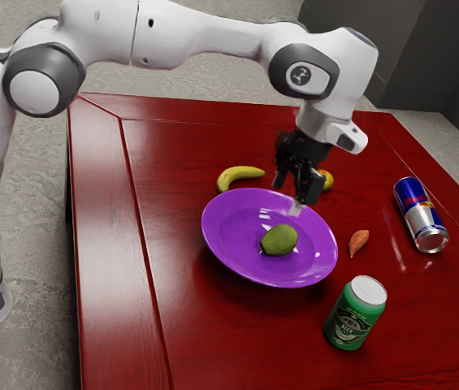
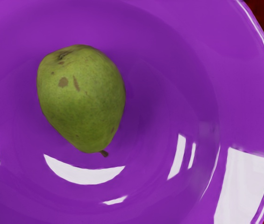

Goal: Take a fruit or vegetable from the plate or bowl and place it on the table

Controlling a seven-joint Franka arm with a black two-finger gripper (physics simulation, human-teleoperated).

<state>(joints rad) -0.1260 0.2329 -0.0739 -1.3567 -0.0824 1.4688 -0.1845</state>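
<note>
My black gripper [image 1: 288,193] hangs above the far rim of the purple plate in the exterior view, its two fingers apart and nothing between them. A green pear [image 1: 279,240] lies near the middle of the purple plate [image 1: 225,237], lower than the gripper and off to its near side. Seen from the hand, the whole pear [image 2: 81,98] rests on its side on the glossy plate [image 2: 169,32], its short stem showing.
Around the plate on the red table [image 1: 237,337] are a banana [image 1: 240,175], a yellow-orange fruit [image 1: 327,180] partly behind the gripper, a small orange-brown item [image 1: 359,242], a green can [image 1: 356,314] and a blue-silver can [image 1: 421,215] lying on its side.
</note>
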